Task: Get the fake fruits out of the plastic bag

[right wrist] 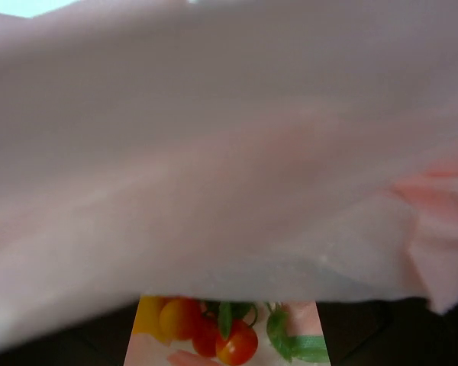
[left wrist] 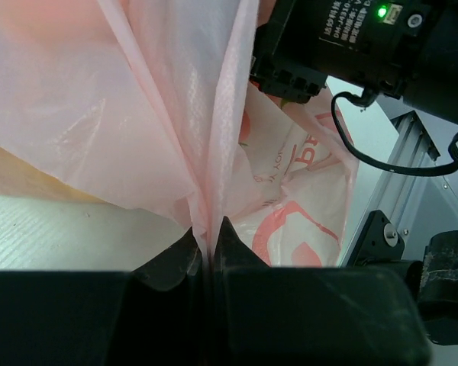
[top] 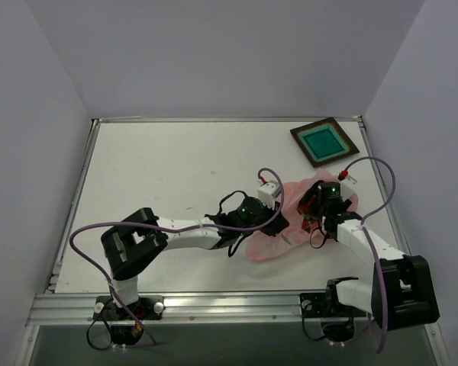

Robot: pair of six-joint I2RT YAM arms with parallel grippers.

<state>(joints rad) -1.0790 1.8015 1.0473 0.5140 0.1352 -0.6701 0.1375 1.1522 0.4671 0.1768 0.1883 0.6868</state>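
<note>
The pink plastic bag (top: 290,229) lies crumpled on the table right of centre. My left gripper (top: 273,204) is shut on a gathered fold of its film, seen pinched between the jaws in the left wrist view (left wrist: 206,242), where the bag (left wrist: 160,114) rises above. My right gripper (top: 315,216) reaches into the bag from the right. In the right wrist view the bag's film (right wrist: 229,152) hangs over most of the frame. Below it the right gripper (right wrist: 227,339) is open, with the fake fruits (right wrist: 235,343), red, yellow-orange and green-leaved, between its dark fingers (right wrist: 69,343).
A dark square tray with a teal centre (top: 324,141) sits at the back right of the table. The right arm's wrist (left wrist: 351,38) hangs close above the bag in the left wrist view. The table's metal edge rail (left wrist: 412,145) runs at the right.
</note>
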